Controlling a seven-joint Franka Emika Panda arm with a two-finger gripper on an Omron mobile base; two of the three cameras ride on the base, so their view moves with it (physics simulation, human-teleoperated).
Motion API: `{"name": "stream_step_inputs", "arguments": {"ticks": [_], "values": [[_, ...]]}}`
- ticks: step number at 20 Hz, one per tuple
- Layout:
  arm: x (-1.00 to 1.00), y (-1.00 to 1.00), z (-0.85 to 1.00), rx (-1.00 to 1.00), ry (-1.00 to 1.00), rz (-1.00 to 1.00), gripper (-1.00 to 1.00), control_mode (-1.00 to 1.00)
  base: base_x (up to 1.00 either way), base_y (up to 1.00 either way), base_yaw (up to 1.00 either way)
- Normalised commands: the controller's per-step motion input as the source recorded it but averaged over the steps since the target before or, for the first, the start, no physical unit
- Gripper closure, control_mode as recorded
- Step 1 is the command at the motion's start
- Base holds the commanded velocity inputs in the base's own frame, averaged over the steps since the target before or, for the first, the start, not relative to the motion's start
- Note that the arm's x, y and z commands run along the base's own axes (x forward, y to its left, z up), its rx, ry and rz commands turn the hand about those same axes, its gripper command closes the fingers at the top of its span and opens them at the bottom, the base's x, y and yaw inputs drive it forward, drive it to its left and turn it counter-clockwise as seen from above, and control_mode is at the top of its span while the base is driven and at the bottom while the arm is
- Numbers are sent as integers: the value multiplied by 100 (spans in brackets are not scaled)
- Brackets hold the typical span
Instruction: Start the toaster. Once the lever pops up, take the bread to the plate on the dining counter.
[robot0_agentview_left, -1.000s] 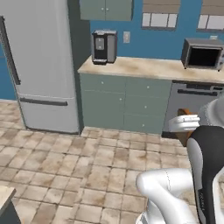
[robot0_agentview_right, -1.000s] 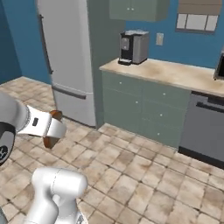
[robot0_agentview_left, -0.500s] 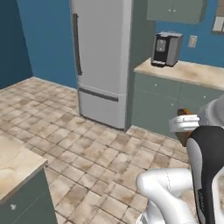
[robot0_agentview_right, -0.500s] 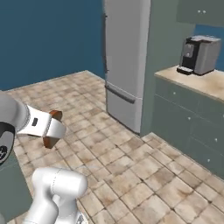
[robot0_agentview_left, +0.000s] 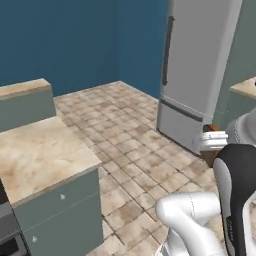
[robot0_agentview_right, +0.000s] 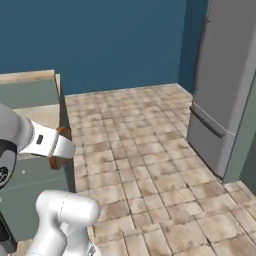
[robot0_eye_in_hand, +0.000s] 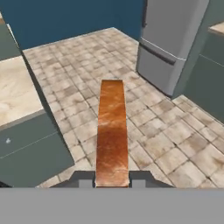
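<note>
Hand view shows the jaws pinching the bread (robot0_eye_in_hand: 112, 135) edge-on, its brown crust running away from the camera, held in the air above the tiled floor (robot0_eye_in_hand: 144, 127). Left of it lies the dining counter (robot0_eye_in_hand: 15, 94) with its beige marble-look top on grey-green panels. Farther off to the right stands the grey refrigerator (robot0_eye_in_hand: 168, 39) against the blue wall (robot0_eye_in_hand: 65, 17).

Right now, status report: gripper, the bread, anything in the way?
Gripper shut on the bread, slice edge-on between the fingers. Dining counter off to the left, no plate seen yet. Open tiled floor ahead, fridge to the right.
</note>
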Motion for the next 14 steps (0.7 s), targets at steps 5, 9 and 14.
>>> {"name": "stream_step_inputs", "arguments": {"ticks": [5,9,14], "values": [[0,0,0,0,0,0,100,100,43,0,63],[0,0,0,0,0,0,100,100,38,-24,56],[0,0,0,0,0,0,100,100,49,-88,33]]}}
